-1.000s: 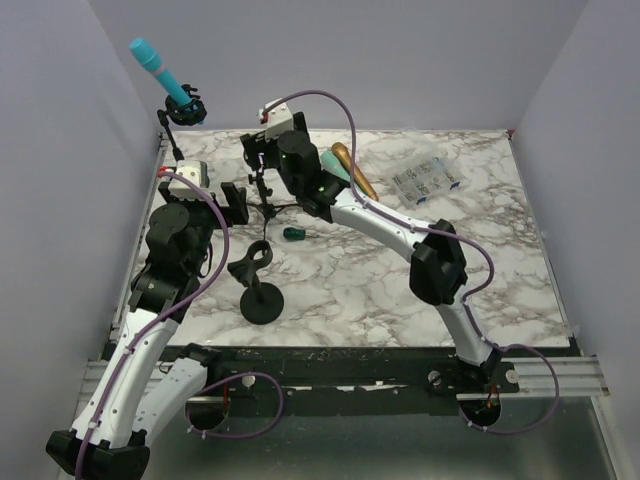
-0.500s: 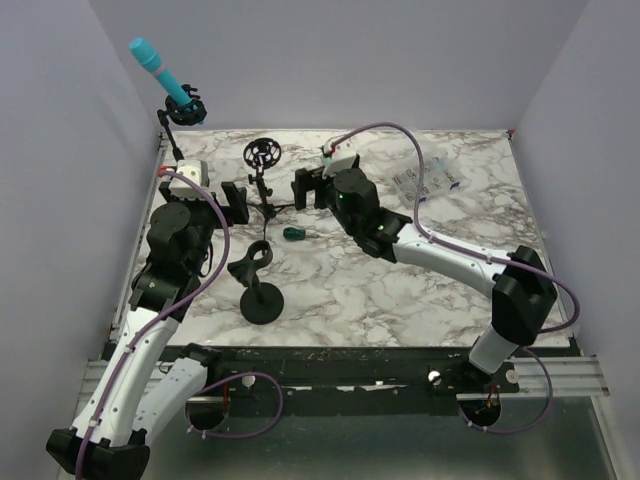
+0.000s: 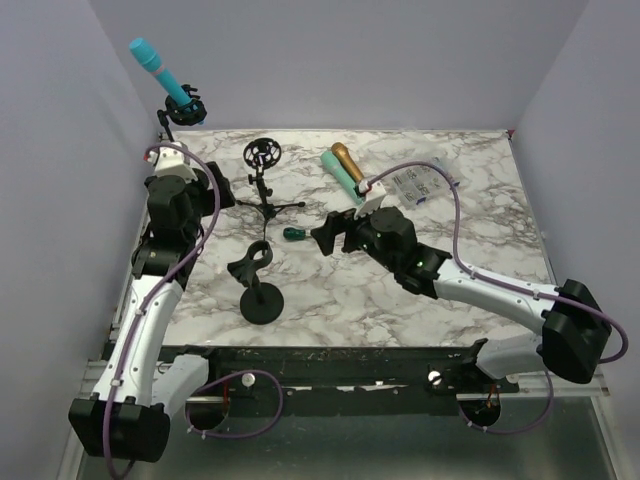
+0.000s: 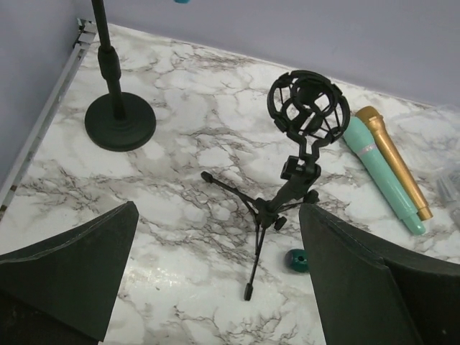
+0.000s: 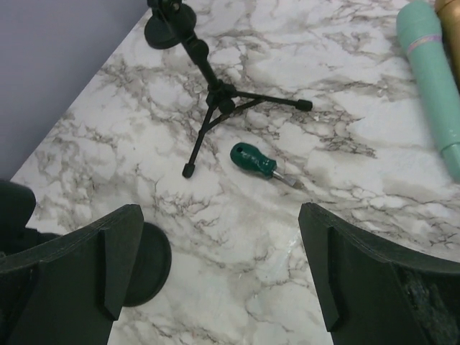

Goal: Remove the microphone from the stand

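A blue microphone (image 3: 152,62) sits tilted in the clip (image 3: 186,108) of the tall stand at the back left corner. The left wrist view shows that stand's pole (image 4: 108,59) and round base (image 4: 120,123). My left gripper (image 3: 222,193) (image 4: 215,287) hangs open and empty just right of the stand, well below the microphone. My right gripper (image 3: 333,230) (image 5: 215,287) is open and empty over the middle of the table, above bare marble near a green screwdriver (image 5: 259,161).
An empty shock mount on a tripod (image 3: 262,155) (image 4: 307,104) stands at the back. A short stand with a round base (image 3: 262,300) sits near the front. Teal (image 3: 342,175) and gold (image 3: 345,155) microphones lie flat beside a clear plastic box (image 3: 425,182).
My right arm has drawn back from the tripod's shock mount to the table's middle. My left arm has swung back toward the tall stand and its jaws have spread slightly wider.
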Motion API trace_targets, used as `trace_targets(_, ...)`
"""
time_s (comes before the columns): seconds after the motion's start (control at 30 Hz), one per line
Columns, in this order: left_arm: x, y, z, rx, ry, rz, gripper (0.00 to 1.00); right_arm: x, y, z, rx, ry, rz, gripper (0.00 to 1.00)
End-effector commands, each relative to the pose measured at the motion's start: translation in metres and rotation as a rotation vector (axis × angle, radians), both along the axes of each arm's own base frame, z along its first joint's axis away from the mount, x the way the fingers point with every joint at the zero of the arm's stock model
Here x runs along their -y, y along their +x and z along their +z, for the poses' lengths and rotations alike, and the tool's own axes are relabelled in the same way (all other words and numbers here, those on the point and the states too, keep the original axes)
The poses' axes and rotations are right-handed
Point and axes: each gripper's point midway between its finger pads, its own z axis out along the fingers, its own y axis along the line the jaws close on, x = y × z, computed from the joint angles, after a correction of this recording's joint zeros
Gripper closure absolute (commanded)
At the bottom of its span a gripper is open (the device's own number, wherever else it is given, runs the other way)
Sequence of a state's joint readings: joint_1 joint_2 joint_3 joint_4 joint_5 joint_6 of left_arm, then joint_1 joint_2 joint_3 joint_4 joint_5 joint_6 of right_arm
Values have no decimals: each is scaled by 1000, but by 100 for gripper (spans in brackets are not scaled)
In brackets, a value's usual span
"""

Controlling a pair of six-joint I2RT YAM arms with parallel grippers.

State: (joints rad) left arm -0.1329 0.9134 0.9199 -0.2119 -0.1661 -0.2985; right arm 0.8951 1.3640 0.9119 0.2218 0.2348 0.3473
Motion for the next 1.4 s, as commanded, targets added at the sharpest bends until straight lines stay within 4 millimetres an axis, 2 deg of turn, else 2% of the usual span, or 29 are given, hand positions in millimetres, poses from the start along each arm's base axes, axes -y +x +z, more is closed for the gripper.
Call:
trace_targets(0.0,4,7,33,15,-166,-33,1,-5,-24,-14,-44,46,108,2)
trace_targets(0.07,1,10,47,25,-226,-34,1,-3,-27,-21,-37,24,121,2)
trace_targets(0.27,-35,31,94,130,-334,35,1,4,-28,-33,-19,6,109,2)
trace_targets(0.43,-51,65,136,223,-355,11,1,14,-30,-32,-1,1,89,1)
trace_targets(0.57,-65,96,153,259,-347,17,3,20,-30,-30,23,4,76,1)
trace_targets(0.73,-81,134,159,298,-324,29,5,27,-27,-36,39,2,42,1)
trace_targets(0.9,-98,169,142,274,-322,87,12,20,-29,-38,50,2,81,1)
trace_targets(1.2,-129,215,134,344,-302,160,15,25,-29,-53,30,-32,66,1)
trace_targets(1.37,-139,240,118,316,-315,166,26,31,-26,-57,14,-78,39,1)
